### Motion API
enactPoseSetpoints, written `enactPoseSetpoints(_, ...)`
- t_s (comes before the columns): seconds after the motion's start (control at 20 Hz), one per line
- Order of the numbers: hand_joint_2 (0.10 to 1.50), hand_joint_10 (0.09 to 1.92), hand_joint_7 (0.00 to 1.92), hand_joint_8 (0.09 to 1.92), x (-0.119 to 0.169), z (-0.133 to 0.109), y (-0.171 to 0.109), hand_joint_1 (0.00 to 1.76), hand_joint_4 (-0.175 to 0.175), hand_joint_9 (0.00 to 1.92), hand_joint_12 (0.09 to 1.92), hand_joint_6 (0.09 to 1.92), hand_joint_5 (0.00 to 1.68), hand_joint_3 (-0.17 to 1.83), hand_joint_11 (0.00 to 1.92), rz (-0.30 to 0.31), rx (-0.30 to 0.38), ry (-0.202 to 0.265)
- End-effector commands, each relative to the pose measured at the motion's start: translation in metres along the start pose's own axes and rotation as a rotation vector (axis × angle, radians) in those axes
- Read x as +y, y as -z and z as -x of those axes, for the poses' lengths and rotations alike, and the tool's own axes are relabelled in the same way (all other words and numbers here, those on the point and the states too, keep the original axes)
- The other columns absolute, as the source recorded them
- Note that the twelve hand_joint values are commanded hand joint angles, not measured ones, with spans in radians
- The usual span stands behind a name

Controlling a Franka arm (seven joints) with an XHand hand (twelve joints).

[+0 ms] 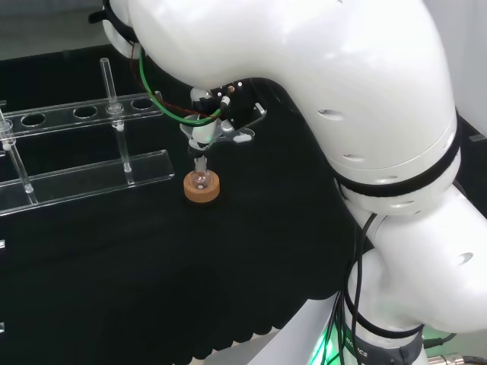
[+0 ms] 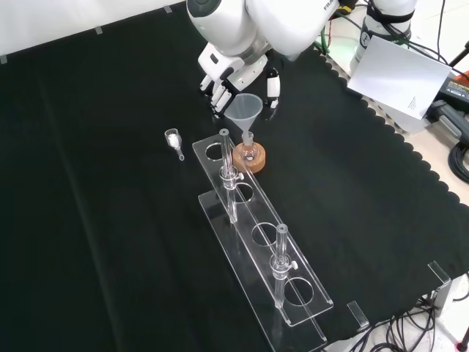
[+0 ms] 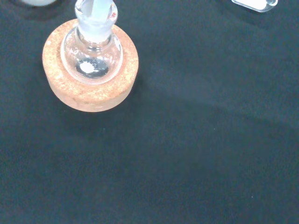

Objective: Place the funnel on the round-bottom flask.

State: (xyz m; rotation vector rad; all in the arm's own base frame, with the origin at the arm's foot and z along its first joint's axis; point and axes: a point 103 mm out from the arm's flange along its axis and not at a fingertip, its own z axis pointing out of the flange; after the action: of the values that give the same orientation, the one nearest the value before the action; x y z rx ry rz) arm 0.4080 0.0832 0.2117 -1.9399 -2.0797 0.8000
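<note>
A clear funnel (image 2: pixel 243 109) stands upright with its stem in the neck of the small round-bottom flask (image 2: pixel 248 152). The flask sits on a cork ring (image 2: pixel 250 159). The hand (image 2: pixel 220 79) hangs just behind the funnel's cone, fingers (image 2: pixel 218 93) on one side and thumb (image 2: pixel 272 84) on the other, spread and apart from the rim. In the head view the hand (image 1: pixel 219 120) is above the cork ring (image 1: pixel 202 187), with the funnel stem (image 1: pixel 199 163) reaching down into the flask. The wrist view shows the flask (image 3: pixel 92 57) in its ring (image 3: pixel 88 93) with the stem (image 3: pixel 96 10) in the neck.
A clear plastic rack (image 2: pixel 258 233) holding two tall tubes runs from beside the cork ring toward the front view's lower right; it is also in the head view (image 1: pixel 84 173). A small glass piece with white contents (image 2: pixel 174 138) lies left of the rack. White paper (image 2: pixel 399 73) lies off the cloth.
</note>
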Motion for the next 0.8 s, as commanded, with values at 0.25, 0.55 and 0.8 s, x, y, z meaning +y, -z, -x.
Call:
enactPoseSetpoints(0.25,0.73,0.57,0.4,0.72,0.001,0.0002,-0.0027,0.74,-0.034,0.73,1.41,0.57,0.41,0.55,0.25,-0.017,0.004,0.01)
enactPoseSetpoints(0.55,0.68,0.61,0.32,0.74,0.0,-0.0022,-0.0029,0.71,-0.04,0.66,1.43,0.44,0.35,0.54,0.22,-0.03,0.004,0.016)
enactPoseSetpoints(0.8,0.67,0.65,0.26,0.75,-0.0007,-0.006,-0.0013,0.69,-0.042,0.59,1.44,0.28,0.32,0.52,0.2,-0.032,-0.006,0.01)
